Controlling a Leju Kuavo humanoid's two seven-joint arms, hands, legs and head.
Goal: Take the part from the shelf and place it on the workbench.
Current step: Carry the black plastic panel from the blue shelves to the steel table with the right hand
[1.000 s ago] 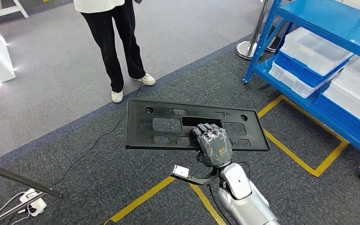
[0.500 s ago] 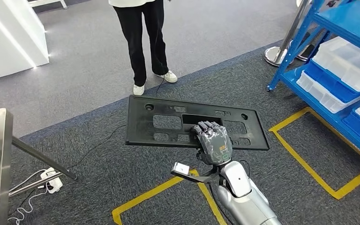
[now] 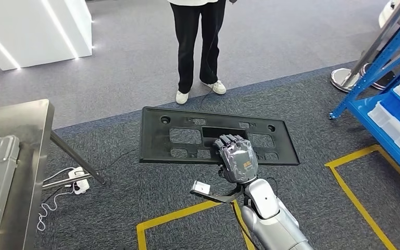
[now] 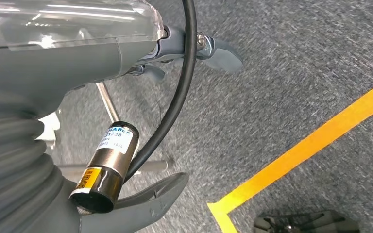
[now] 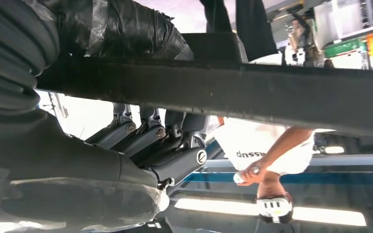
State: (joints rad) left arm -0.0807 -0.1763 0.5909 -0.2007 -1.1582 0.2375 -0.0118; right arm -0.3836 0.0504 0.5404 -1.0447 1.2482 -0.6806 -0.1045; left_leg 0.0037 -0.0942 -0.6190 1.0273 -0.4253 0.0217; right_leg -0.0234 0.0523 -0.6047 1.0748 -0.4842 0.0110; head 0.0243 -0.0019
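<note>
The right robot hand (image 3: 236, 159) grips the black part (image 3: 187, 136) flat, fingers hooked through its central slot. The steel bench (image 3: 15, 125) stands a short way to its left. The left robot hand (image 4: 53, 160) is wide open.

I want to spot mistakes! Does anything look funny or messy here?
Nothing looks broken or spilled. The right robot hand holds the flat black part by its near edge, about level, above the carpet. A loose white cable and plug lie on the floor by the metal workbench, a little untidy.
</note>
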